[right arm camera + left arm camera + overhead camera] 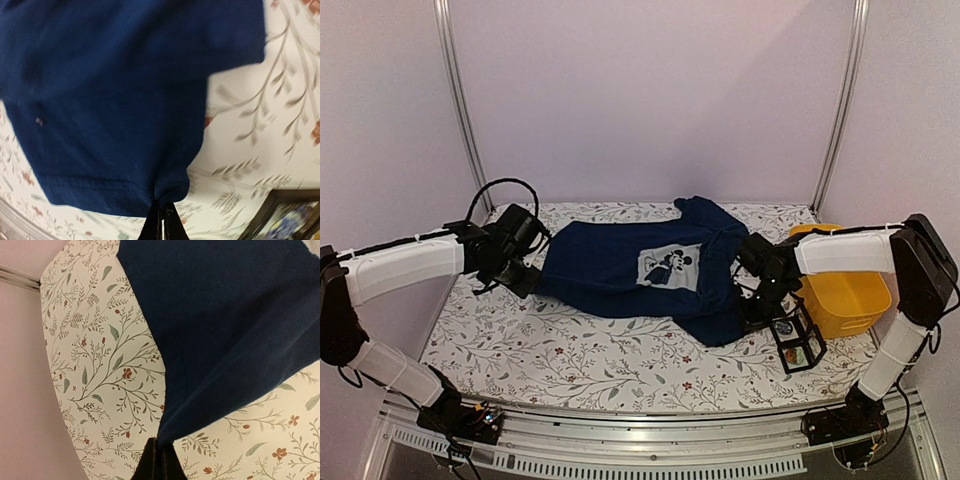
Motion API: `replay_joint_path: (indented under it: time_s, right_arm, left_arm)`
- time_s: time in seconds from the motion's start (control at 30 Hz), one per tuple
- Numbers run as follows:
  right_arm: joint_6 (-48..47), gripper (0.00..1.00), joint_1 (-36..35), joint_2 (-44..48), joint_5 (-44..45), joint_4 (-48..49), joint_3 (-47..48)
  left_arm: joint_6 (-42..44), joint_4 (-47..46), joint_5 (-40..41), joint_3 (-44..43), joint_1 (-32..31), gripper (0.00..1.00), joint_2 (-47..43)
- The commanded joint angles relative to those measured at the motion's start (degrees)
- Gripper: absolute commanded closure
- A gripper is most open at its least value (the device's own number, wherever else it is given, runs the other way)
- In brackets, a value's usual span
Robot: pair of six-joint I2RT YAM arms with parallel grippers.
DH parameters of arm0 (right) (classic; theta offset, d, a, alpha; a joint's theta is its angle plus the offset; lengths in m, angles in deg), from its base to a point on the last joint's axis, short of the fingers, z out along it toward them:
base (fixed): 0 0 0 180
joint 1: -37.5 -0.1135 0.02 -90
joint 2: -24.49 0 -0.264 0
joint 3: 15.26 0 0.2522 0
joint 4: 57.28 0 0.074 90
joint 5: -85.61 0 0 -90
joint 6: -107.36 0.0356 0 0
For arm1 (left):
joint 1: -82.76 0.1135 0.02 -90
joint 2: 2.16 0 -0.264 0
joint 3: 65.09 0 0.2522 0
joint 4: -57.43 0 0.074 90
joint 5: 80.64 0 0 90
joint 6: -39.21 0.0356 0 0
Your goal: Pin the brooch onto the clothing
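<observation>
The navy T-shirt (620,270) lay print-up on the floral table (570,350), its left edge pinched tight in the left gripper (159,462) and its right hem in the right gripper (163,222), near a black-framed box (264,209) holding small colourful pieces too blurred to name, beside a yellow bin (860,315).

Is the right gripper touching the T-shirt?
Touching. The right wrist view shows the right gripper shut on the T-shirt hem, fabric bunched between its fingertips.
</observation>
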Motion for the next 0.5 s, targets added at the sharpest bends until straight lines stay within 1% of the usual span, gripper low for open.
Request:
replay_joint_path:
  time_s: [0.0,0.03,0.1,0.17,0.2,0.27,0.33,0.37,0.4,0.43,0.47]
  right_arm:
    - [5.9,1.0,-9.1,6.9,-11.0,-7.3,-4.6]
    - [7.7,1.0,-12.6,8.2,-13.1,-7.9,-6.0]
    - [12.4,1.0,-16.9,10.6,-16.6,-7.9,-9.1]
    - [16.3,0.96,-19.6,13.7,-19.1,-8.4,-11.1]
    - [17.6,0.88,-20.3,15.2,-19.5,-9.4,-11.5]
    - [20.4,0.79,-20.6,18.1,-18.6,-11.8,-10.8]
    - [21.2,0.55,-20.5,20.3,-14.1,-13.8,-8.9]
    - [21.2,0.49,-20.0,20.8,-10.8,-14.6,-7.9]
    - [21.3,0.46,-19.2,20.6,-8.3,-15.1,-7.1]
    - [21.3,0.42,-18.4,19.9,-5.9,-14.6,-6.5]
    - [21.2,0.39,-18.1,19.2,-3.5,-13.6,-6.0]
  left_arm:
    - [1.7,0.7,1.4,-0.1,-0.1,1.0,-2.4]
    - [1.8,0.7,1.5,-0.1,0.0,1.0,-2.7]
    - [1.9,0.6,1.5,0.0,0.0,1.0,-3.0]
    - [2.0,0.6,1.2,0.0,0.0,1.0,-3.1]
    - [2.0,0.6,1.1,0.0,-0.1,1.0,-3.0]
    - [2.3,0.6,0.9,0.1,-0.1,1.0,-2.8]
    - [2.5,0.4,0.7,0.1,-0.1,1.0,-2.5]
    - [2.6,0.3,0.7,0.1,-0.1,1.0,-2.4]
    - [2.6,0.3,0.6,0.1,-0.2,1.0,-2.4]
    - [2.6,0.3,0.5,0.1,-0.2,1.0,-2.3]
    - [2.6,0.3,0.4,0.1,-0.1,1.0,-2.4]
